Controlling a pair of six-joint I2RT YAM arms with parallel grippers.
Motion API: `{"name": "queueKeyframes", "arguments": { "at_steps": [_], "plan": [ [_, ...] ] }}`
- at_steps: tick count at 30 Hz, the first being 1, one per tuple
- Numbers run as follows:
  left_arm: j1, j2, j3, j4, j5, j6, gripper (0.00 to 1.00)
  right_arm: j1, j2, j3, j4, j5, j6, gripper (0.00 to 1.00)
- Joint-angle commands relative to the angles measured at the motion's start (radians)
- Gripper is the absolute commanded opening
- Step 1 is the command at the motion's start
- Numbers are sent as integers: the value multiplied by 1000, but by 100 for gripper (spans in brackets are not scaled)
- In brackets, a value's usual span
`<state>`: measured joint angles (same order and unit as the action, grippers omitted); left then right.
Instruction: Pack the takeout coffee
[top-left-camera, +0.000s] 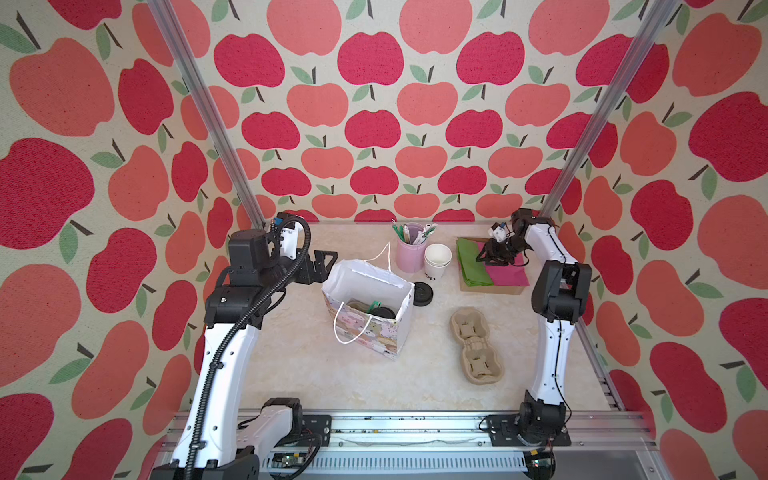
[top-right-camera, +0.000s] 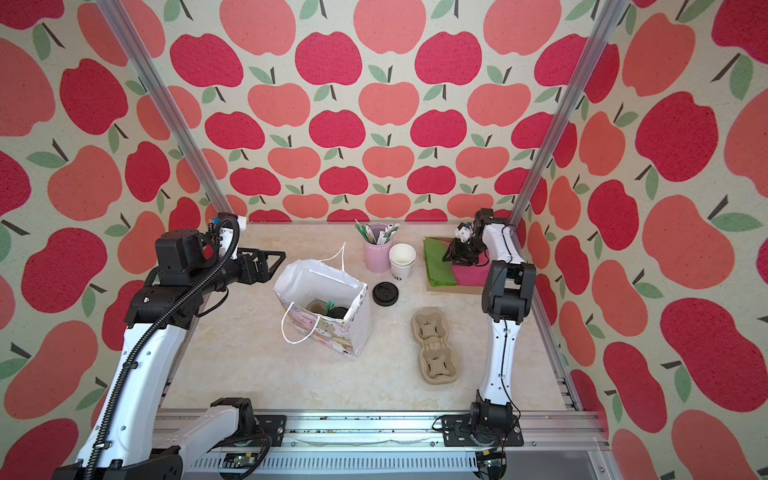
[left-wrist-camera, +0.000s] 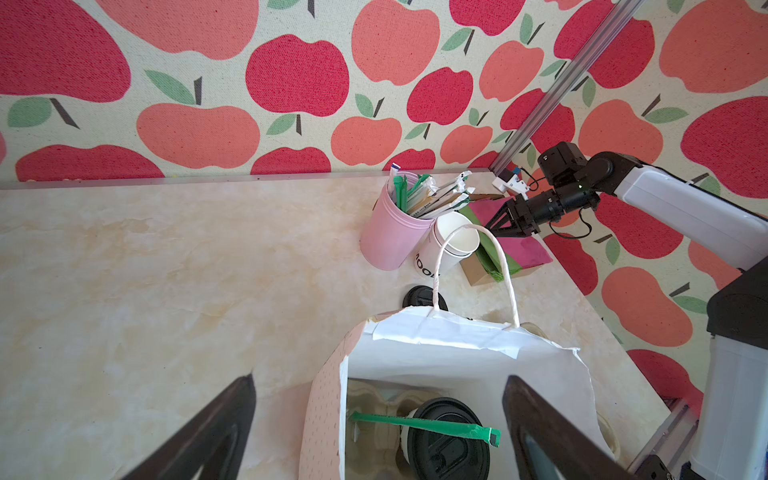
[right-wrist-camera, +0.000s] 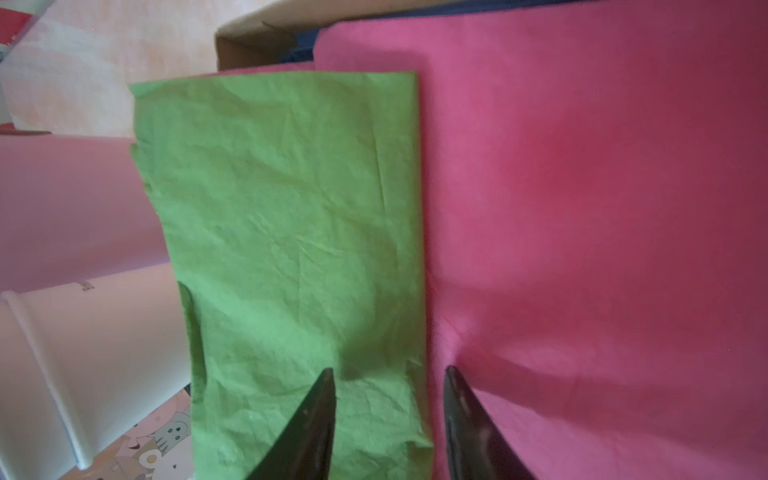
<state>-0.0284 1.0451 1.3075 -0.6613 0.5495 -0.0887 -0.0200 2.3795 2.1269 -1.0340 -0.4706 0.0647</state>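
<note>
The takeout coffee (left-wrist-camera: 449, 440), a white cup under a black sip lid, stands inside the open paper bag (top-left-camera: 370, 282) in a tan pulp carrier (left-wrist-camera: 374, 411). A green stirrer (left-wrist-camera: 424, 426) lies across its lid. In both top views only the lid (top-left-camera: 381, 311) (top-right-camera: 338, 312) shows. My left gripper (top-left-camera: 322, 266) (left-wrist-camera: 379, 378) hovers wide open at the bag's left rim, holding nothing. My right gripper (top-left-camera: 484, 257) (right-wrist-camera: 388, 370) is down on the napkin stack, jaws narrowly apart. One tip rests on the green napkin (right-wrist-camera: 291, 208), one on the pink napkin (right-wrist-camera: 582, 208).
A pink holder of stirrers (top-left-camera: 409, 249) and stacked empty white cups (top-left-camera: 437, 257) stand behind the bag. A loose black lid (top-left-camera: 423, 293) lies beside it. A second pulp cup carrier (top-left-camera: 476, 345) lies at the right front. The napkins rest on cardboard (top-left-camera: 490, 287).
</note>
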Motion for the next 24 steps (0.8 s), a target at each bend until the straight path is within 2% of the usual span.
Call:
{"name": "queueKeyframes", "arguments": {
  "at_steps": [1, 10, 16, 24],
  "plan": [
    [5, -12, -8, -5, -4, 6, 95, -3, 10, -19, 42, -75, 21, 35],
    [4, -11, -14, -2, -2, 4, 95, -2, 19, -49, 76, -104, 49, 6],
    [5, -14, -12, -2, -3, 6, 95, -2, -69, -124, 177, -97, 53, 0],
    [4, -23, -14, -2, -2, 4, 95, -1, -249, -255, 345, -97, 19, 0]
  ]
}}
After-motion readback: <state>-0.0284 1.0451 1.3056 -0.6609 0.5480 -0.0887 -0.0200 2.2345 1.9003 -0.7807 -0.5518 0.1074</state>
